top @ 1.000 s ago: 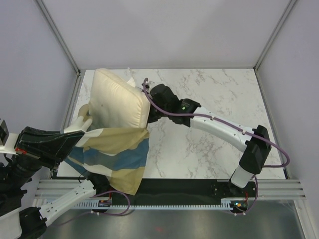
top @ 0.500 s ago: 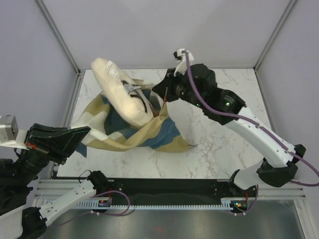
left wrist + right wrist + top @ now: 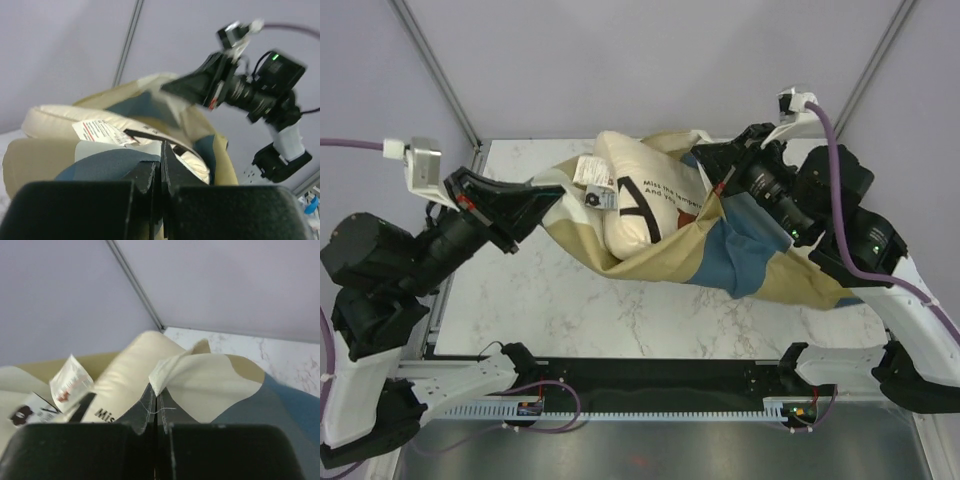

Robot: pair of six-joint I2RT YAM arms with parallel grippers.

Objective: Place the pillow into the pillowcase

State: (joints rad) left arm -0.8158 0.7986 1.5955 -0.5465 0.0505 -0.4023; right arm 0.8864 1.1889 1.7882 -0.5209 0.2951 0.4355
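Note:
The checked blue-tan pillowcase (image 3: 760, 265) hangs stretched between my two grippers above the table, its mouth open upward. The cream pillow (image 3: 640, 205), with dark text and a white tag, lies partly inside that mouth, its upper part sticking out. My left gripper (image 3: 535, 205) is shut on the pillowcase's left edge; in the left wrist view the jaws (image 3: 160, 160) pinch blue cloth (image 3: 105, 165), with the pillow (image 3: 50, 117) beyond. My right gripper (image 3: 712, 172) is shut on the right edge; in its wrist view the jaws (image 3: 156, 402) hold a cream corner of the pillowcase (image 3: 210, 385) beside the pillow (image 3: 130, 370).
The white marble table (image 3: 650, 320) lies beneath the hanging cloth. Grey walls with metal frame posts (image 3: 435, 70) close in three sides. A black and white rail (image 3: 650, 385) with the arm bases runs along the near edge.
Both arms have swung to the right, the right one also rising, pulling the pillowcase taut between them. The pillow has moved from the back left to the middle and sunk into the case's mouth.

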